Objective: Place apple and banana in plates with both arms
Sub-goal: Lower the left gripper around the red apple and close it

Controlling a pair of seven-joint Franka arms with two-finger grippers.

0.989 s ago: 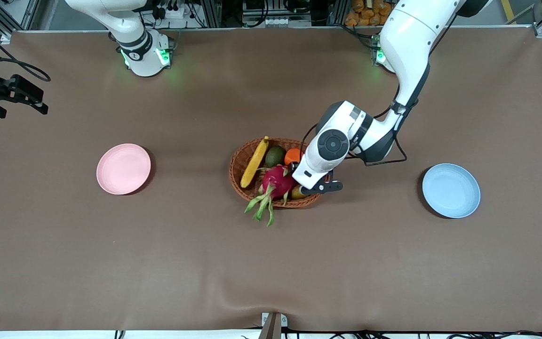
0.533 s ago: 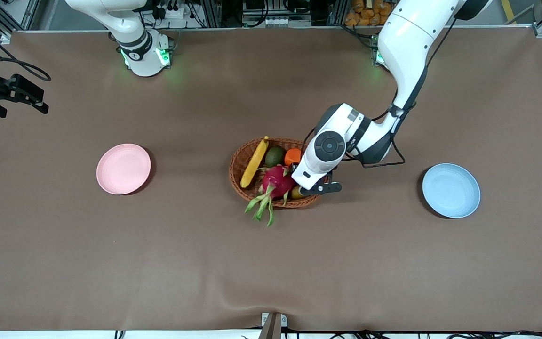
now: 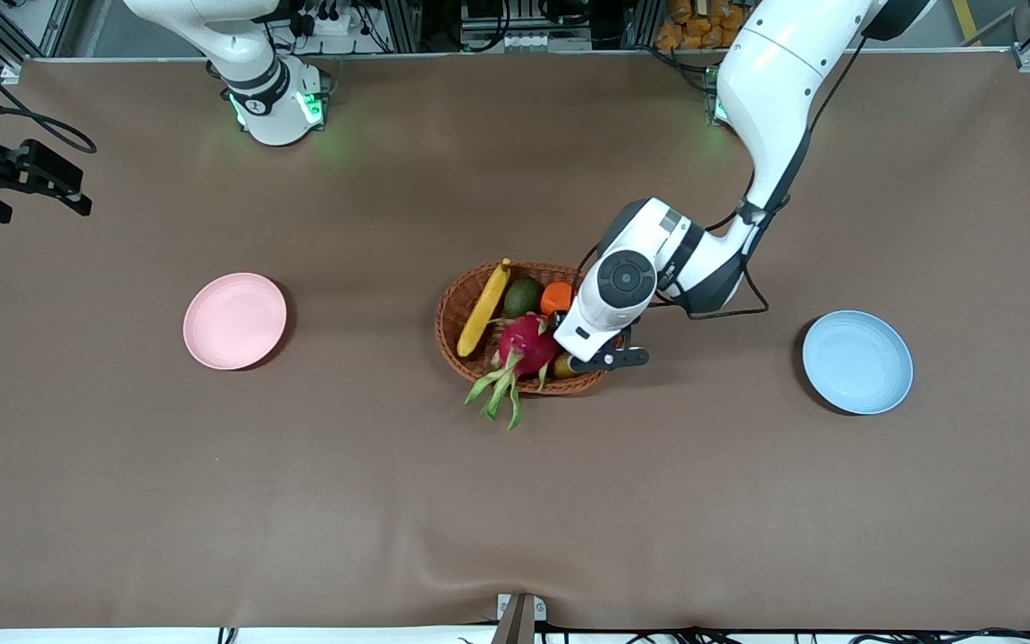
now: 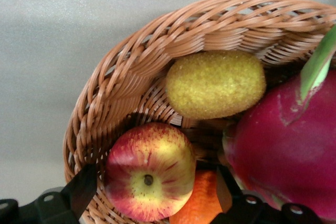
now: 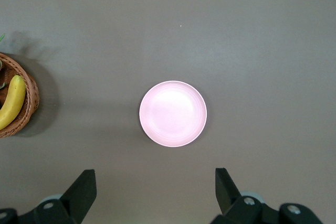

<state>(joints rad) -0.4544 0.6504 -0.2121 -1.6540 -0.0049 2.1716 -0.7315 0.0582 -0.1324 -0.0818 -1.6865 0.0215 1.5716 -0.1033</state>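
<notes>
Tight quarters in the basket, open bench around the plates

The small red-and-yellow apple (image 4: pixel 148 171) is hemmed in by the brown woven basket (image 4: pixel 126 72) wall, round orange fruit (image 4: pixel 197 203), magenta dragon fruit (image 4: pixel 289 145) and bumpy yellow fruit (image 4: pixel 215 84); the left end effector (image 4: pixel 155 192) fingers straddle it.

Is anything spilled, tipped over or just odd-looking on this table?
Nothing is spilled or broken. The one oddity: the dragon fruit's green leaves hang over the basket rim onto the table. Both plates sit flat, without fruit.

Bright even overhead light, soft shadows; sharp focus
</notes>
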